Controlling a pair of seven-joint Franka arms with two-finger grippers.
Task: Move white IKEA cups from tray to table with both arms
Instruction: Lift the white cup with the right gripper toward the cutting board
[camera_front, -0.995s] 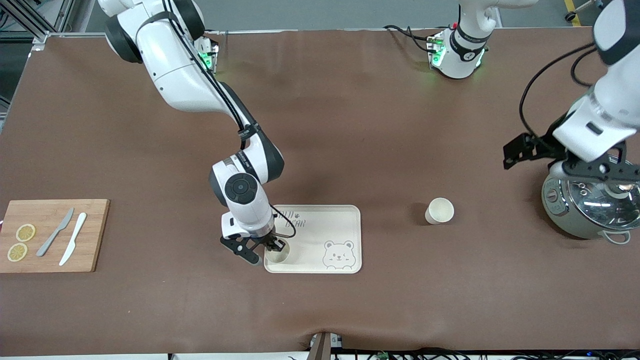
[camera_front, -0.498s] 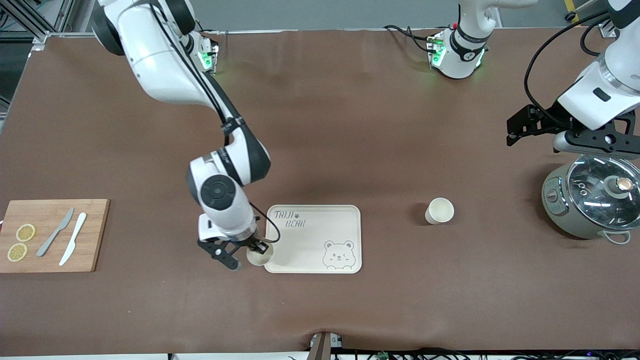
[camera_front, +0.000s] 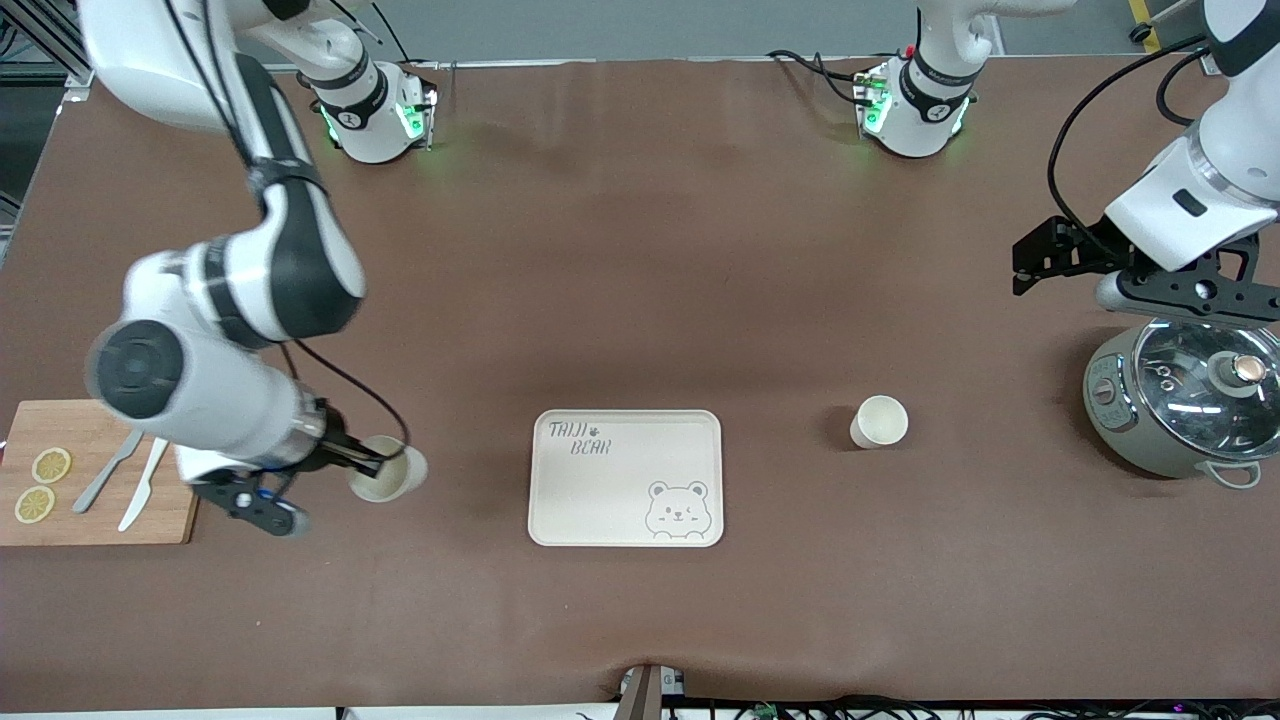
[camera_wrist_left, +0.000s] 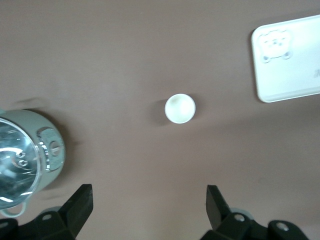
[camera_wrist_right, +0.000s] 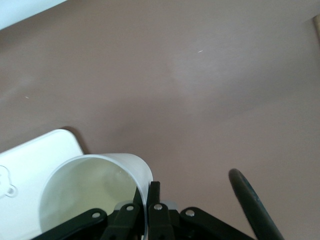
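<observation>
Since a second ago our right gripper (camera_front: 372, 466) has carried its white cup (camera_front: 388, 474) off the bear tray (camera_front: 700, 430); we now hold it clamped by the rim above bare table (camera_front: 640, 250), between the tray and the cutting board (camera_front: 190, 415). Our left gripper (camera_front: 1190, 290), fingers spread wide and holding nothing, hangs over the grey pot (camera_front: 1130, 440) near the table's left-arm end. A second white cup (camera_front: 879, 421) stands upright between tray and pot.
</observation>
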